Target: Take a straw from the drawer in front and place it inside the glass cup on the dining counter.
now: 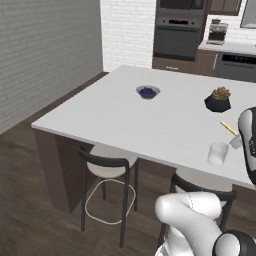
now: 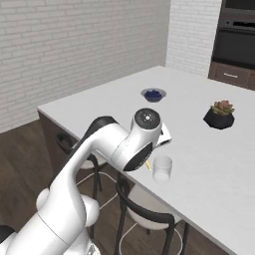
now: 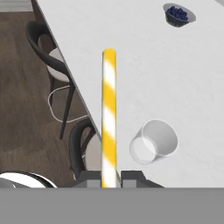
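Over the near edge of the dining counter [image 3: 131, 65], your gripper [image 3: 109, 178] pinches the straw [image 3: 109, 118] at its base, its long axis running straight out from the fingertips. To its right, just beside the straw, the glass cup [image 3: 154, 141] stands upright and apart. You likely need to shift right and tip the free end down into the mouth.

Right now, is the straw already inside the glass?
No, the straw is clamped in the gripper, beside the empty glass.
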